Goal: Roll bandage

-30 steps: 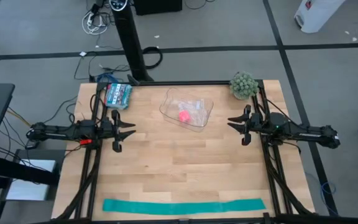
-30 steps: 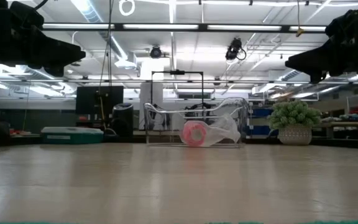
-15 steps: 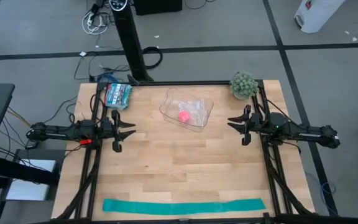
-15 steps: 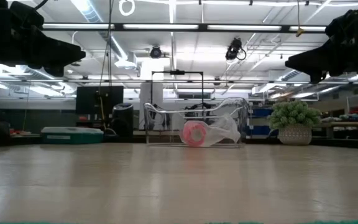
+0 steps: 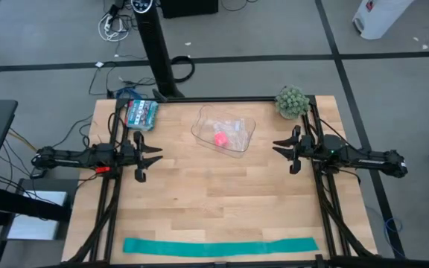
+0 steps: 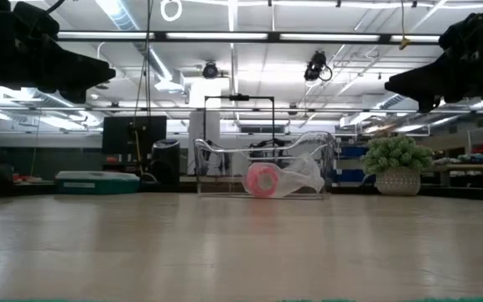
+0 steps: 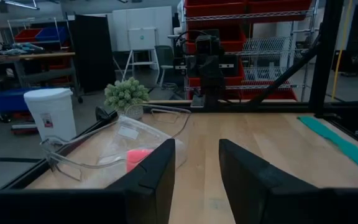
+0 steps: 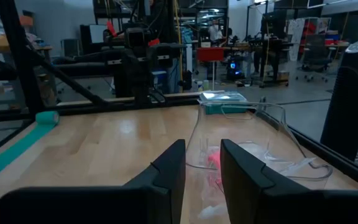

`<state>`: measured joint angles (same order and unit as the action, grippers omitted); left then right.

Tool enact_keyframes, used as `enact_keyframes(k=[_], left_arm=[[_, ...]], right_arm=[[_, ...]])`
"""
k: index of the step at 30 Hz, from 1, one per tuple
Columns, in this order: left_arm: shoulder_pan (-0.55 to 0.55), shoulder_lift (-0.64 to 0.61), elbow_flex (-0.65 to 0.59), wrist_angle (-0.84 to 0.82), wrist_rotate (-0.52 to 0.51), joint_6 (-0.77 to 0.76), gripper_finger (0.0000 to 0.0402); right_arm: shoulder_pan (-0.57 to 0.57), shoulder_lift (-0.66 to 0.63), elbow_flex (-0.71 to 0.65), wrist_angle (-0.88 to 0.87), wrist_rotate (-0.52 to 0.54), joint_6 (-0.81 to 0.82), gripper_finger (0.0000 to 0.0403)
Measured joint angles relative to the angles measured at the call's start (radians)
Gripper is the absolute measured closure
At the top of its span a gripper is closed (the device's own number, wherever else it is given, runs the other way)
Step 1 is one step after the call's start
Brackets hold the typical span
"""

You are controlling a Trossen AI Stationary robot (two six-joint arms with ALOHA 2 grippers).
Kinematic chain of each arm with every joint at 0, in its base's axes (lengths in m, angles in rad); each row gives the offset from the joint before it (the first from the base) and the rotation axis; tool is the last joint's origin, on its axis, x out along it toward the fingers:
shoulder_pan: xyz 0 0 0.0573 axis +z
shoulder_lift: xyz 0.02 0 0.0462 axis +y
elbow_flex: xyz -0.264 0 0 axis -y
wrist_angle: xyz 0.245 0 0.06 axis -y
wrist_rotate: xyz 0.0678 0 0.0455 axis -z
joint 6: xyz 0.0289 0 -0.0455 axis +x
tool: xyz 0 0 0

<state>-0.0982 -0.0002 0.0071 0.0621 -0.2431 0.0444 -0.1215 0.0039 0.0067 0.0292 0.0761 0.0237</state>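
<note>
Teal-green and soft, the long flat fabric bandage (image 5: 220,246) lay unrolled along the near edge of your pale wooden table (image 5: 199,193), well apart from both arms — only a small roll at its left end. Your left gripper (image 5: 152,155) and right gripper (image 5: 281,149) hung at mid-table with fingers parted, holding nothing, apparently waiting. Beyond, a clear plastic tray (image 5: 224,130) sat before a lit workshop.
</note>
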Motion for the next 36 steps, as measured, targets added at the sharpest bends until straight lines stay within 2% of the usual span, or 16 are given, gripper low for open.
enact_keyframes(k=[8, 23, 31, 36], left_arm=[[0.0, 0.0, 0.0, 0.008, 0.0, -0.004, 0.027], [0.0, 0.0, 0.0, 0.016, 0.0, -0.262, 0.027], [-0.005, 0.0, 0.0, 0.039, 0.06, -0.338, 0.027], [-0.036, 0.034, 0.013, 0.055, 0.052, -0.285, 0.027]], right_arm=[[0.0, 0.0, 0.0, 0.0, 0.0, 0.0, 0.0309], [0.0, 0.0, 0.0, 0.053, 0.0, 0.008, 0.0309], [0.002, 0.0, 0.0, 0.191, -0.006, 0.286, 0.0309], [0.004, 0.019, 0.001, 0.249, -0.09, 0.398, 0.0309]])
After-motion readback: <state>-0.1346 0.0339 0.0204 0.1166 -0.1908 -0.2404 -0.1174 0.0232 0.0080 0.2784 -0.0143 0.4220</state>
